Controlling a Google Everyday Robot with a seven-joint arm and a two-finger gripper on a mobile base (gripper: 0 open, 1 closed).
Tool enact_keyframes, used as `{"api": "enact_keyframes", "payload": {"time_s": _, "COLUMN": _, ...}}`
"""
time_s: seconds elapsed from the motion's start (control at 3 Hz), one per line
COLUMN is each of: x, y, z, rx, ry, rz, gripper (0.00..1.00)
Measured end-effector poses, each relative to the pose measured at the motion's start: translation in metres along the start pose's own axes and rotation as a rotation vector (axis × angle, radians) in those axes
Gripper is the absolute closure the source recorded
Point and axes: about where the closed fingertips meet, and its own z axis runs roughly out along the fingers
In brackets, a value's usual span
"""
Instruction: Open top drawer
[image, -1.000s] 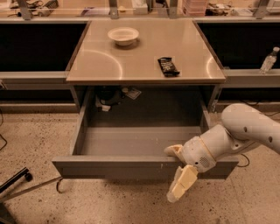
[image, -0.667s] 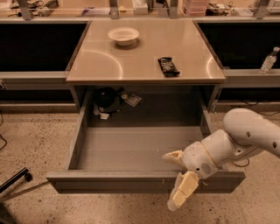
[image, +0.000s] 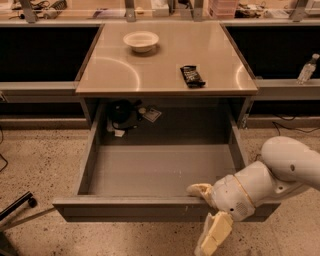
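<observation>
Arm (image: 280, 167) bent in from the right, we hold our gripper (image: 207, 212) at the front wall of the top drawer (image: 125, 202), fingers (image: 199, 189) spread apart, one over its rim. The drawer stands far out beneath the metal table (image: 150, 70), above speckled floor (image: 40, 160).

Arm (image: 290, 162): smooth white moulded shell, rounded and bulbous in outline. Wrist segment (image: 235, 192): white, barrel-shaped, set off from the forearm by a thin tan ring. A patch of fine dots on its lower face is possibly a vent grille; the view does not settle this.

End effector (image: 201, 218): located at the front edge of the top drawer (image: 125, 209), lower right of view. Two cream-yellow fingers (image: 216, 234), standing apart. The lower finger is flat and blocky, crossed by shallow grooves that divide it into pads. The upper finger is shorter, rounded and paler at its tip.
</observation>
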Motion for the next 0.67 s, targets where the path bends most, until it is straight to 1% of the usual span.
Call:
{"api": "enact_keyframes", "payload": {"time_s": 0.33, "x": 0.001, "y": 0.006, "z": 0.002, "rx": -0.007, "ry": -0.006, "rz": 0.004, "gripper": 0.0}}
{"api": "enact_keyframes", "payload": {"time_s": 0.67, "x": -0.001, "y": 0.02, "z": 0.003, "rx": -0.018, "ry": -0.015, "rz": 0.014, "gripper": 0.0}}
